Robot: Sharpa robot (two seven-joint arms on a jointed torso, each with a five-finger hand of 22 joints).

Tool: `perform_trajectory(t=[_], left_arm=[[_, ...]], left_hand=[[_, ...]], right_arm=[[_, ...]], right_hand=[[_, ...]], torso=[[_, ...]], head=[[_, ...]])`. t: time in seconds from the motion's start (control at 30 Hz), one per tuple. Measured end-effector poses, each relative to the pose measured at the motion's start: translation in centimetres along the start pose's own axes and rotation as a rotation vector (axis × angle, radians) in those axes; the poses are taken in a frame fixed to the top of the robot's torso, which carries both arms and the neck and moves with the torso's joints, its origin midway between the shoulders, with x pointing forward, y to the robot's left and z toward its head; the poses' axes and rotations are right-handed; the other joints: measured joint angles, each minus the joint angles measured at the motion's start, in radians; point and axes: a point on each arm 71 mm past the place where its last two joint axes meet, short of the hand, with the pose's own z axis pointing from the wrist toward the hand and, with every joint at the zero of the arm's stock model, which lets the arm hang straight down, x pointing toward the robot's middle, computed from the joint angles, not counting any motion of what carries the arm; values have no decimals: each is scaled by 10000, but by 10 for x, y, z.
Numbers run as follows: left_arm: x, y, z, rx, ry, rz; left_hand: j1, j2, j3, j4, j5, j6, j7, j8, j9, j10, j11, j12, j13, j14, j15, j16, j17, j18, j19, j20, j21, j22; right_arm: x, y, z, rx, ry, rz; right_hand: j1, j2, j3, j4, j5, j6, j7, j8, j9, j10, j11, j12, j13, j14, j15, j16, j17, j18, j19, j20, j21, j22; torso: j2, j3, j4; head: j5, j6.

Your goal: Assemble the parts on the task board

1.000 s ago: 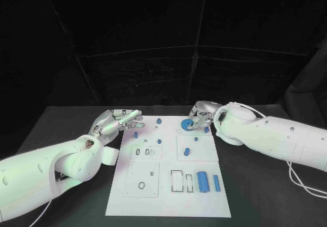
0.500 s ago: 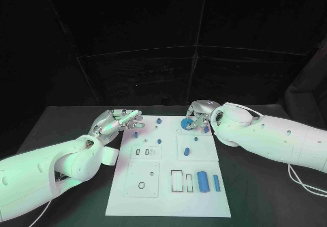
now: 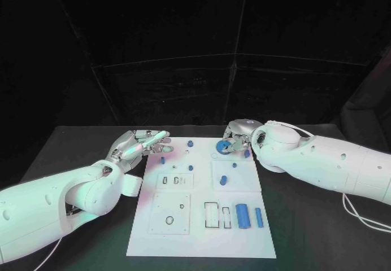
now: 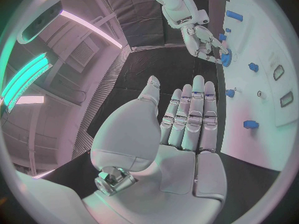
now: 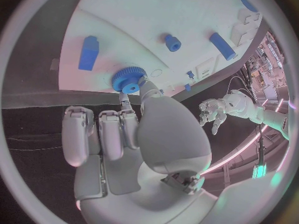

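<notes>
A: Starting at the left, what is the left hand [image 3: 140,144] doing?

B: It hovers just beside the far left edge of the task board [image 3: 163,237], fingers apart and slightly curled, grasping nothing. The left wrist view shows its palm bare.

A: And across the board?

B: Small blue pegs [image 3: 190,144] stand near the far end, an oblong blue piece [image 3: 223,181] lies mid-board, and a blue cylinder [image 3: 242,215] with a thinner blue bar [image 3: 259,218] beside it lies toward the near right.

A: The right hand [image 3: 237,140]?

B: It pinches a blue gear [image 5: 129,79] between thumb and a fingertip, the other fingers folded back. The gear sits low over the far right part of the board; whether it touches the surface I cannot tell.

A: What could go wrong?

B: I judge the pinch takes only the gear's rim, so a slight tilt could let it jam on its post or slip out and roll off onto the counter [image 3: 73,152]. The right hand also hides the seat from the head view, so misalignment would be hard to catch.
</notes>
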Motion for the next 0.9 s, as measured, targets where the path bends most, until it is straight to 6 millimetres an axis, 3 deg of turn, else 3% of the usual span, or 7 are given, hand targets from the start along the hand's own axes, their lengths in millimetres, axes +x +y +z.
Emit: perform_trajectory(t=[0.2,0.3,0.53,0.9], left_arm=[[0,0,0,-22,7,-4],[0,0,0,-33,8,-4],[0,0,0,-51,15,-7],[-1,0,0,-62,-8,5]], left_hand=[[0,0,0,0,0,0,0,0,0,0,0,0,0,0,0,-4,-1,0,0,0,0,0],[0,0,0,0,0,0,0,0,0,0,0,0,1,0,0,-39,-1,0,0,0,0,0],[39,38,16,-15,0,0,0,-40,0,0,0,-40,-8,0,0,-39,10,0,0,0,-19,-4],[39,38,28,-27,0,0,0,-40,0,0,0,-39,-7,0,0,-39,20,0,0,0,-39,-9]], right_arm=[[-1,-1,1,6,87,110],[-1,-1,1,-12,107,189],[1,3,-1,-243,-11,433],[-8,47,-9,-1539,-1396,844]], right_hand=[[-195,196,310,-23,108,305,-30,47,5,0,0,0,0,0,0,0,-1,1,0,0,0,0],[-218,314,574,-77,-71,503,-63,104,8,1,-1,0,-1,0,0,0,-1,2,21,-21,38,-1],[-124,454,1205,-340,-169,675,-21,184,4,23,-170,77,-1,6,-82,46,-1,2,71,-72,91,-1],[-113,461,1610,-614,2,681,-17,183,-15,52,-307,125,-1,14,-168,107,-2,2,66,-218,155,-2]], torso=[[-1,0,0],[-1,1,0],[0,1,1],[-1,-2,20]], head=[[8,-7],[15,-7],[30,1],[74,35]])
